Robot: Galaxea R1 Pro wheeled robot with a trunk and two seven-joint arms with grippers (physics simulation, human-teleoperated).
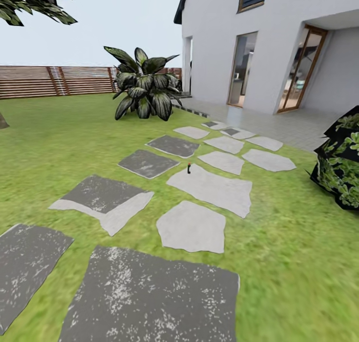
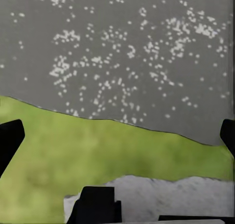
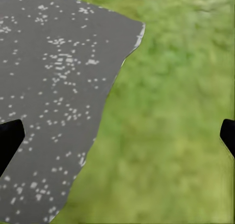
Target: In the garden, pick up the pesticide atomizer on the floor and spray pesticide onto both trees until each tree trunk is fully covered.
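The left gripper point(image 2: 117, 136) hangs with its dark fingers point(image 2: 11, 136) spread wide, holding nothing, over grass and a grey speckled paving slab point(image 2: 117, 47). The right gripper point(image 3: 117, 136) is likewise wide open and empty above grass point(image 3: 171, 136). The tiny black pesticide atomizer point(image 1: 189, 168) stands upright at the edge of a pale stepping stone point(image 1: 214, 190), well ahead, nearer than the dark-leaved bush point(image 1: 144, 90) and the white house point(image 1: 269, 43).
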